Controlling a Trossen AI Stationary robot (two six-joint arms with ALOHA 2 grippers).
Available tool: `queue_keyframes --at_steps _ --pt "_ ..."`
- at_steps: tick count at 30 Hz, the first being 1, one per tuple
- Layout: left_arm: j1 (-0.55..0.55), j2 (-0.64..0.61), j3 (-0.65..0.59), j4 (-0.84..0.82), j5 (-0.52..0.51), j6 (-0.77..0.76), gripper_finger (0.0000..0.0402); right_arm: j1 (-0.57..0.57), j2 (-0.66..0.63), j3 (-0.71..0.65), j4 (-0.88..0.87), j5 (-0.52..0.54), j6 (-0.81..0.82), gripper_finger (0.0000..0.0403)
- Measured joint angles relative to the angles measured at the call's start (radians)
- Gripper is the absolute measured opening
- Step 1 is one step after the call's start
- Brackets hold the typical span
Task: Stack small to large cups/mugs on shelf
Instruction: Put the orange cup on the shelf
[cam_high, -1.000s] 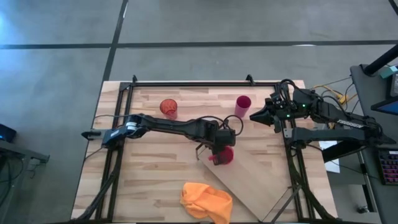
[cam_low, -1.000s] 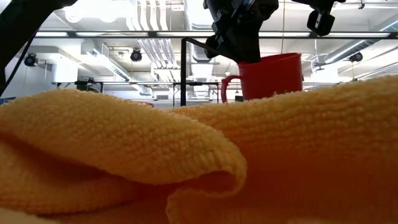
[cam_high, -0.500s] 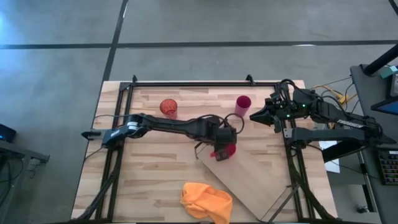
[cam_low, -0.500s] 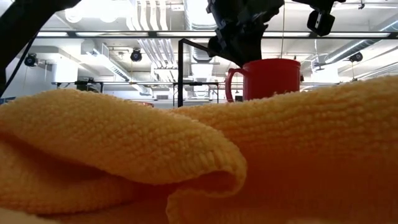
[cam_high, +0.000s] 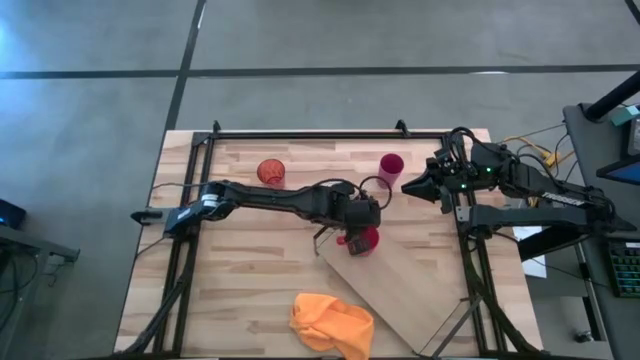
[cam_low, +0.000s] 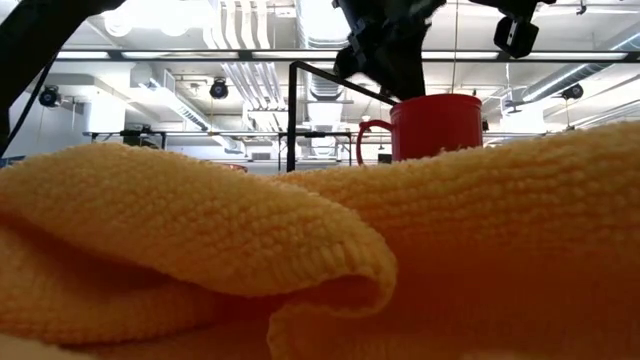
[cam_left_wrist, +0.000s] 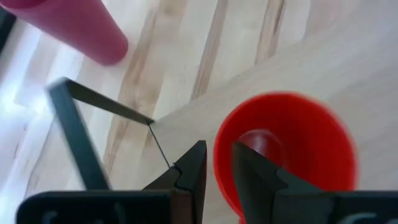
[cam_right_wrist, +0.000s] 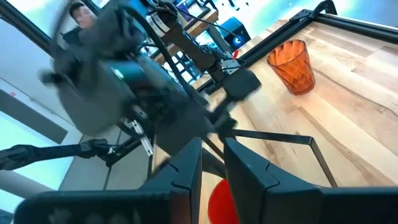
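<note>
The red mug (cam_high: 366, 239) stands upright at the far corner of the plywood shelf (cam_high: 410, 285), and my left gripper (cam_high: 355, 235) is shut on it from above. The mug also shows in the low view (cam_low: 437, 125) and the left wrist view (cam_left_wrist: 292, 143). The cloth hides its base in the low view. The magenta cup (cam_high: 390, 166) stands upright on the table just beyond the shelf. The orange tumbler (cam_high: 271, 173) stands upright at the far left. My right gripper (cam_high: 404, 186) is shut and empty, right of the magenta cup. My left gripper has the red mug's rim (cam_left_wrist: 219, 163) between its fingers, one finger inside the mug (cam_left_wrist: 249, 177) and one outside (cam_left_wrist: 194, 169). The fingers point down from above. The mug is upright over the shelf's corner; whether its base rests on the board, I cannot tell.
A yellow-orange cloth (cam_high: 330, 322) lies bunched at the table's near edge and fills most of the low view (cam_low: 300, 270). The shelf's black wire frame (cam_left_wrist: 81, 137) sticks up beside the mug. Black rails run along the table's left, right and far edges.
My left gripper has moved a little toward the far edge with the red mug. The mug hung tilted before and is now level and upright, over the shelf's corner.
</note>
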Motion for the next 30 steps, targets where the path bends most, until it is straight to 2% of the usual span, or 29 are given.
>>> queue_keyframes --at_steps 8,11,14,17,21,22,27,30 --pt "-0.009 -0.099 0.019 0.075 -0.005 0.053 0.0061 0.000 0.000 0.000 -0.081 0.000 0.041 0.0063" --pt "-0.020 -0.166 0.030 0.067 -0.098 0.124 0.0061 -0.001 0.000 -0.001 -0.109 0.000 0.042 0.0063" --pt "-0.025 -0.238 0.031 0.004 -0.202 0.167 0.0061 0.000 0.000 -0.001 -0.129 0.000 0.045 0.0063" --pt "0.005 -0.293 0.030 -0.171 -0.218 0.098 0.0061 0.000 0.000 -0.001 -0.131 -0.001 0.048 0.0063" --pt "0.089 -0.328 0.026 -0.559 -0.208 -0.243 0.0061 0.000 0.000 -0.001 -0.131 0.000 0.049 0.0063" --pt "0.112 -0.331 0.011 -0.577 -0.209 -0.279 0.0061 0.000 0.000 -0.001 -0.131 0.000 0.047 0.0063" --pt "0.201 -0.402 -0.138 -0.317 -0.087 -0.189 0.0061 0.000 0.003 -0.001 -0.129 0.000 0.043 0.0063" --pt "0.271 -0.412 -0.210 -0.408 -0.023 -0.265 0.0061 0.002 0.003 -0.001 -0.122 0.000 0.048 0.0063"
